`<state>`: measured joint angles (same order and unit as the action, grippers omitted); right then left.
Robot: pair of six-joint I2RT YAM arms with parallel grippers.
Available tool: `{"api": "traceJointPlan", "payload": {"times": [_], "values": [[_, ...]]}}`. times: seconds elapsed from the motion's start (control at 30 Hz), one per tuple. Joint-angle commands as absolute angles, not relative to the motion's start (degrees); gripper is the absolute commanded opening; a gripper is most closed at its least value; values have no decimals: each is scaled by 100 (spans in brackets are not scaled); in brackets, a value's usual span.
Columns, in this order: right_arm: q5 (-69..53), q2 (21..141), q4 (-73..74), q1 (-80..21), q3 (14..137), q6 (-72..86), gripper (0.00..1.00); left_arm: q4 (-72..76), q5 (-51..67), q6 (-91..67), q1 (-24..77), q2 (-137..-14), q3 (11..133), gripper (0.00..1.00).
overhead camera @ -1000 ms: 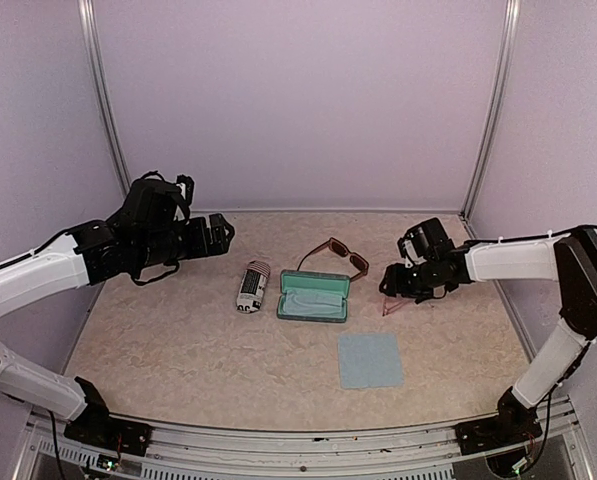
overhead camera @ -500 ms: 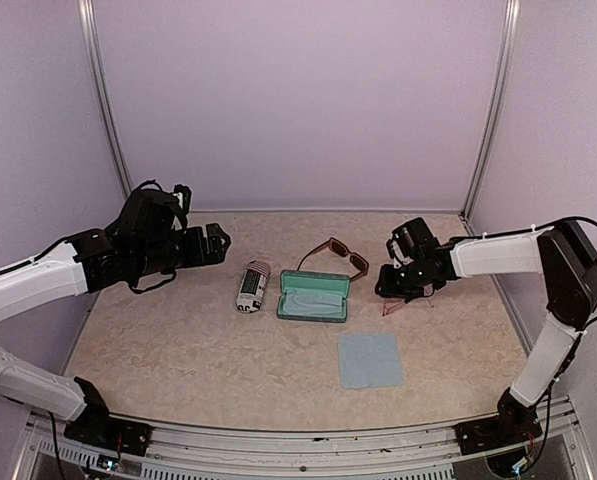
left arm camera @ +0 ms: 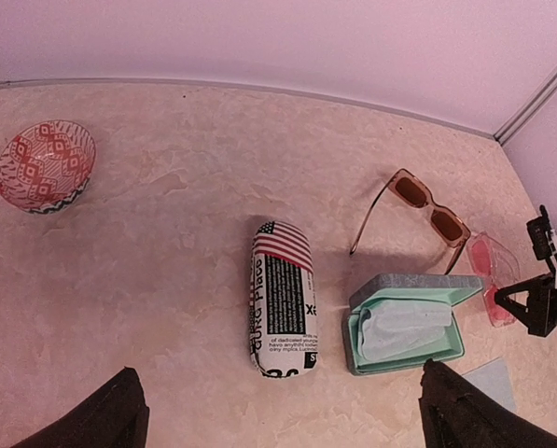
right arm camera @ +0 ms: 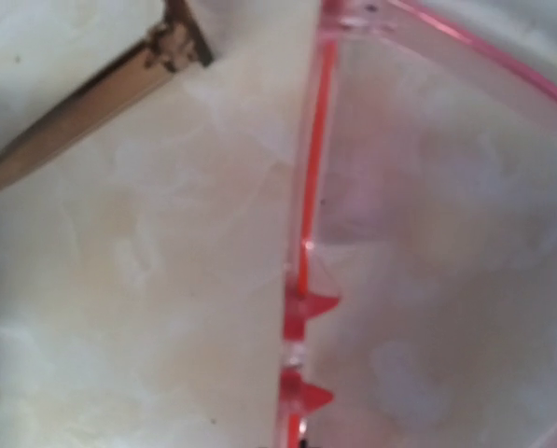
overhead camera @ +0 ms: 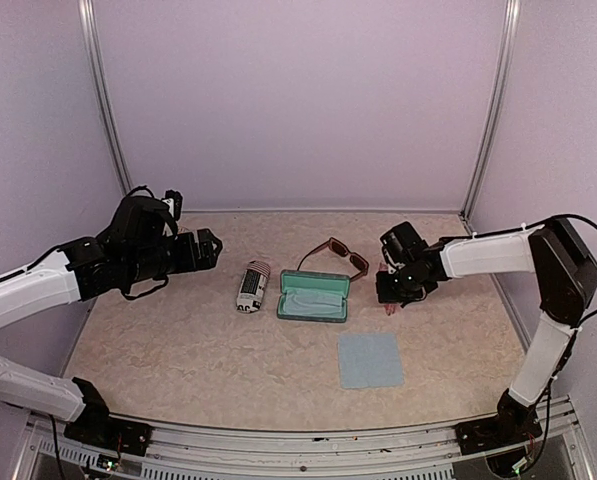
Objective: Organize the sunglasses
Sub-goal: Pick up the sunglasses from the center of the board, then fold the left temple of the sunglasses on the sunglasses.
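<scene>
Pale-pink translucent sunglasses [left arm camera: 491, 266] right of the open mint-lined case [overhead camera: 314, 297]: right hand [overhead camera: 389, 296] just clamped them, pickup begun; left hand [overhead camera: 208, 247] open.

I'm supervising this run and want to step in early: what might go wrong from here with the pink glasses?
The right claw is shut at the thin pink sunglasses, but no view shows its hold; they may slip or bend when lifted. The brown sunglasses lie close beside them, so a dragged lift might snag them.
</scene>
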<state>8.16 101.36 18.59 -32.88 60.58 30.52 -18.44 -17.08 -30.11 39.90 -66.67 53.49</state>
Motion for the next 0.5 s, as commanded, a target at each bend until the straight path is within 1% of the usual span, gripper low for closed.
{"api": "traceJointPlan", "payload": {"times": [0.0,0.17,0.37,0.47], "values": [[1149,9849,2070,-3384,6197,3036,0,-1721,-1640,-2954,3938,-6522,5246,99],[1238,9233,2119,-3397,6102,2898,0,-1719,-1618,-2967,3929,-6509,5326,99],[1146,8116,1385,-3627,5604,2345,0,-1492,-1505,-2974,3916,-6462,5417,99],[877,7628,739,-3772,5163,1886,0,-1393,-1437,-2992,3903,-6464,5555,99]]}}
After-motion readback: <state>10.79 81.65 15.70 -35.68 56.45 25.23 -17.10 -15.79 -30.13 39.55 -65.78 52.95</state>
